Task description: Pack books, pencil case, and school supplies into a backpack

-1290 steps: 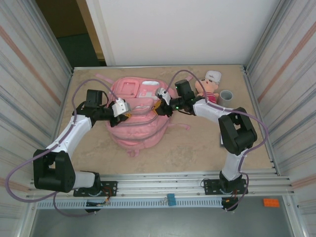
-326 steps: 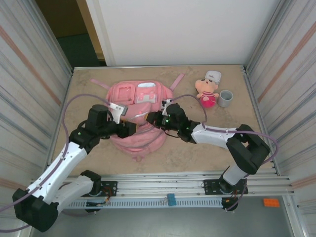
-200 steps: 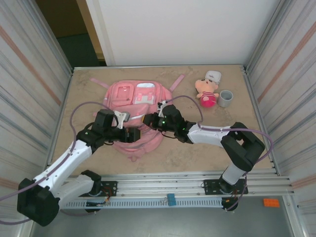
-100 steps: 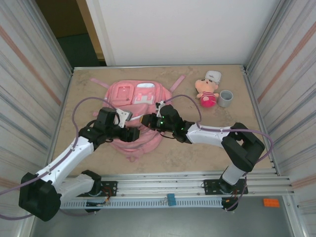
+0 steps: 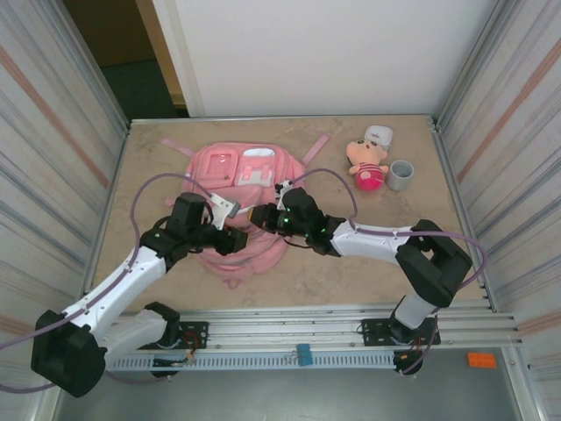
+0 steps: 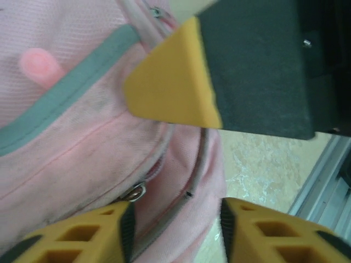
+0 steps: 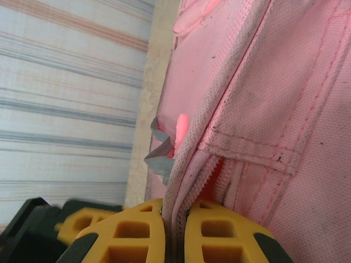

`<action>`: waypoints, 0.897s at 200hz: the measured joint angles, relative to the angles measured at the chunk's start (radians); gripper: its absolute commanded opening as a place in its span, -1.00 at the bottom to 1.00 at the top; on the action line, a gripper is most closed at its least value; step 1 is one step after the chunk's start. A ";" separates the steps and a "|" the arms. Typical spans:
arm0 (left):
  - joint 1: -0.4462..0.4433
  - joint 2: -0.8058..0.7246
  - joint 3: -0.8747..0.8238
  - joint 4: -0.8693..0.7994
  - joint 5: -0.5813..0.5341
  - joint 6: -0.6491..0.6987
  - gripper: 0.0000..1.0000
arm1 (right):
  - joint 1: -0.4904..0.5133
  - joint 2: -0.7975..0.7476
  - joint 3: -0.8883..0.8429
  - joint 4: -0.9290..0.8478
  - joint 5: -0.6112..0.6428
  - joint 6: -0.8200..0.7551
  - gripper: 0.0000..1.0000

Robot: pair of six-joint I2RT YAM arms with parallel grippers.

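Both arms have closed in over the bench (image 5: 368, 263) on the pink backpack (image 5: 230, 167), flat left of centre w/ pale pockets up, near edge in view below them; right gripper (image 7: 175, 219) clenched on zip seam, left gripper (image 6: 175, 219) released, jaws apart over fabric; plush doll (image 5: 366, 164), grey cup (image 5: 401, 174) well apart at far right.

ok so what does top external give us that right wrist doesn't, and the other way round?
Top external adds the layout: the plush doll and grey cup at the table's far right, the backpack lying flat, its front pockets facing up, and both arms converging on its near half. Right wrist adds the contact: the right tool shut on a zipper seam. Shared: the pink backpack and the right tool at it.
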 measured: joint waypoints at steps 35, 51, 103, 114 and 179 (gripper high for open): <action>0.008 -0.004 0.021 -0.080 -0.115 -0.024 0.62 | 0.001 -0.017 0.005 -0.047 0.009 -0.024 -1.00; 0.021 0.008 0.027 -0.099 -0.139 -0.037 0.66 | 0.001 -0.018 0.016 -0.064 0.006 -0.039 -1.00; 0.026 0.056 0.027 -0.077 -0.146 -0.066 0.69 | 0.000 -0.016 0.047 -0.091 -0.013 -0.057 -1.00; 0.026 0.057 0.026 -0.068 -0.146 -0.066 0.69 | 0.000 -0.015 0.047 -0.092 -0.013 -0.060 -1.00; 0.040 0.063 -0.027 0.046 -0.019 -0.136 0.20 | 0.001 -0.015 0.048 -0.104 -0.005 -0.068 -1.00</action>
